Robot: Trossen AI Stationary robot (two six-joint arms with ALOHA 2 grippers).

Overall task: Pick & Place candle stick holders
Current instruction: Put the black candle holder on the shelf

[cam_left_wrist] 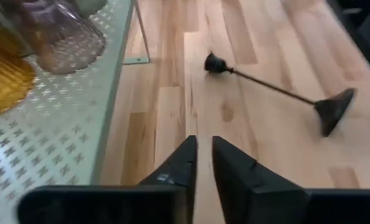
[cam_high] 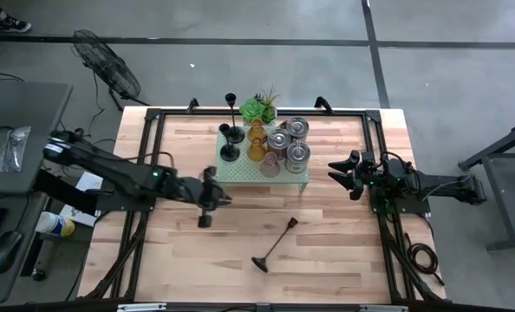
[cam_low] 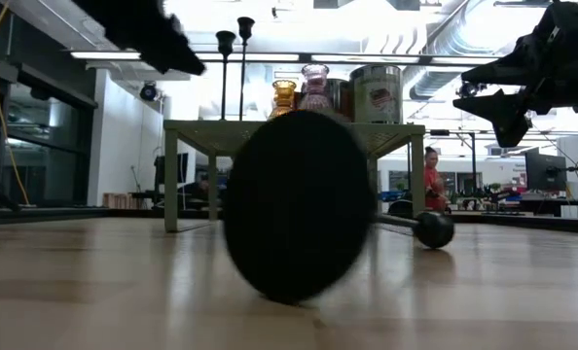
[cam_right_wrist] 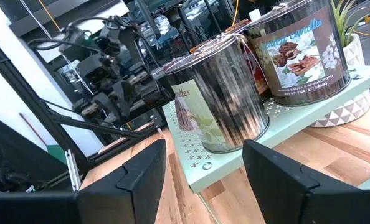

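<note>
- Pale green perforated stand — landmark, at the far middle of the bench.
- Black candle stick holders — two upright on the stand's left end.
- Amber glass holder — on the stand, just right of the black pair.
- Silvery cylindrical holders — clustered on the stand's right half.
- Fallen black holder — lying on its side on the bench, in front of the stand and apart from it.
- Left end effector — just off the stand's front-left corner, fingers nearly together, holding nothing.
- Right end effector — just right of the stand, fingers half open, empty.
</note>
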